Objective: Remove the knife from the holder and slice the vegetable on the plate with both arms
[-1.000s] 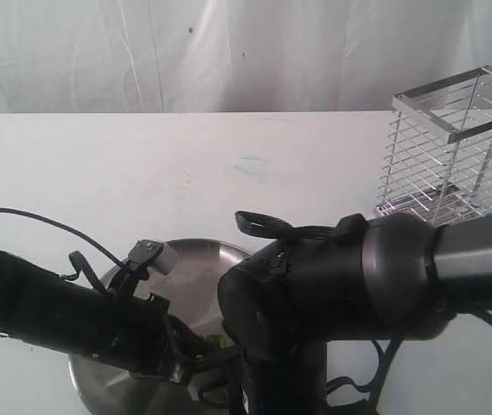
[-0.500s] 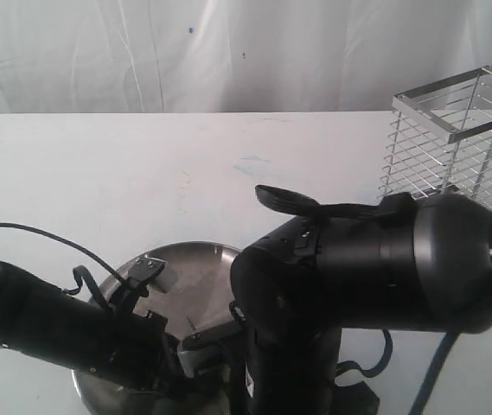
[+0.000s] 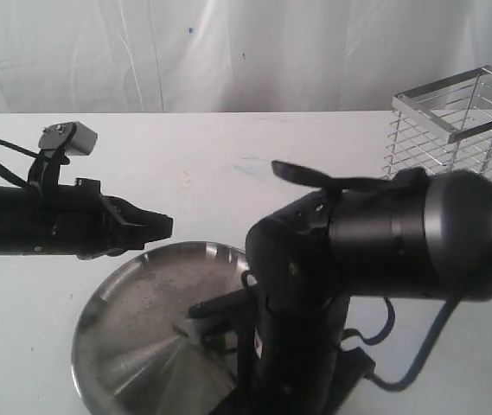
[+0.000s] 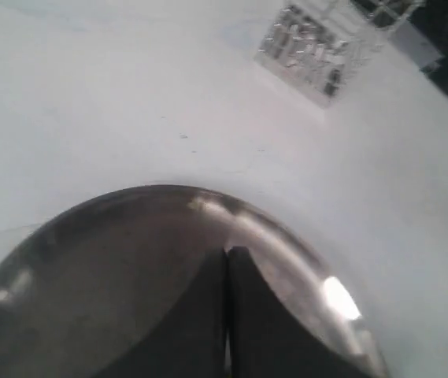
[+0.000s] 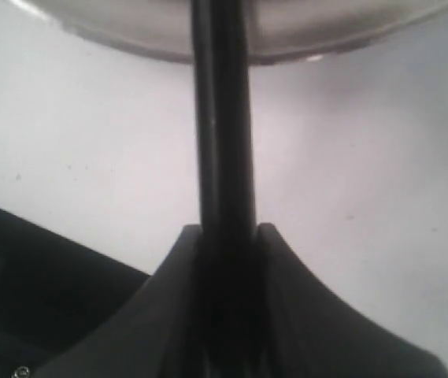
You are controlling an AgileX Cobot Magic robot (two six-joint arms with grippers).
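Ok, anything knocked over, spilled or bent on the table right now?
Nothing stands out. The holder stands upright, the plate lies flat on the table, the knife sits straight in the right gripper, and the left gripper hangs shut above the plate. Part of the plate is hidden.

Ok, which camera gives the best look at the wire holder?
The exterior view: the holder stands sharp at the right, grid and rim clear, partly cut by the frame. The left wrist view shows it small and blurred; the right wrist view misses it.
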